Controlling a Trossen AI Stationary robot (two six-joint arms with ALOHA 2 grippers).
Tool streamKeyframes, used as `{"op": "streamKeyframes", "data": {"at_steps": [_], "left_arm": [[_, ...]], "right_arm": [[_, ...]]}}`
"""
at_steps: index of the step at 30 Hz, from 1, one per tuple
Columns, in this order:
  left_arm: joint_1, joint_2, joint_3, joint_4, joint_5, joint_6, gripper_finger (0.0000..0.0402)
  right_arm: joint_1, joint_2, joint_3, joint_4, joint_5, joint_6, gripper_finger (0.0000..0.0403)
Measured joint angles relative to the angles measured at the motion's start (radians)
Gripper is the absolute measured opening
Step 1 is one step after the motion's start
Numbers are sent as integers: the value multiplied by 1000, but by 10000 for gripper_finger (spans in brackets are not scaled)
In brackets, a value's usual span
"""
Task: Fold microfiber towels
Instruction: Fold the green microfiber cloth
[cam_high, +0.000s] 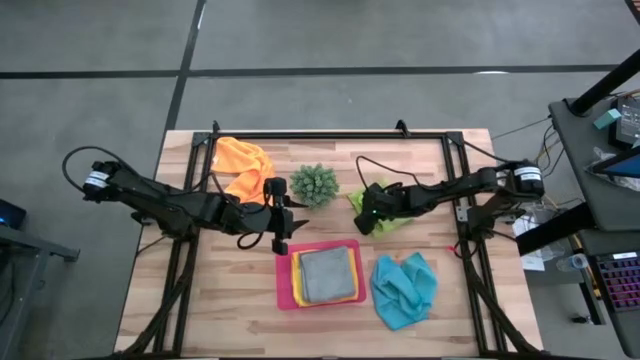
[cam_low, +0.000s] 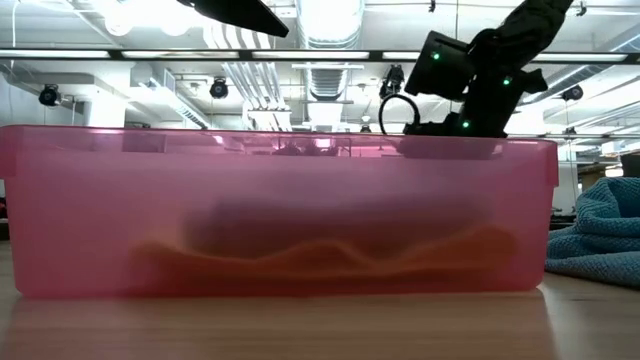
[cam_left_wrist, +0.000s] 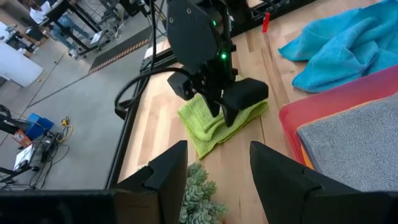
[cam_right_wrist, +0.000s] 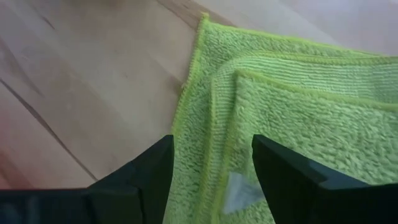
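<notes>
Fingers of the right gripper (cam_high: 371, 222) stand parted just above the lime towel (cam_left_wrist: 219, 121), which lies folded in layers on the desk (cam_high: 200, 300) between the plant (cam_high: 314, 184) and the right frame; nothing is grasped. Left gripper (cam_high: 279, 212) fingers are likewise spread and empty, near the tray (cam_high: 284, 296). Grey towel (cam_high: 327, 274) sits folded on a yellow one (cam_high: 297, 290) in the tray. By my reading, two are done, the lime one is nearly finished, while the orange towel (cam_high: 245, 165) and blue towel (cam_high: 404, 288) lie crumpled, still unfolded.
</notes>
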Motion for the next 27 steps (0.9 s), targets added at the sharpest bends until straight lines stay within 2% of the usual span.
{"op": "streamKeyframes", "data": {"at_steps": [8, 21, 27], "left_arm": [[0, 0, 0, 1, 0, 0, 159], [0, 0, 0, 1, 0, 0, 159], [0, 0, 0, 1, 0, -1, 159]], "right_arm": [[0, 51, 29, -13, 26, -13, 160], [-3, 49, 29, -47, 53, -23, 20], [-3, 9, 50, -54, 53, -37, 10]]}}
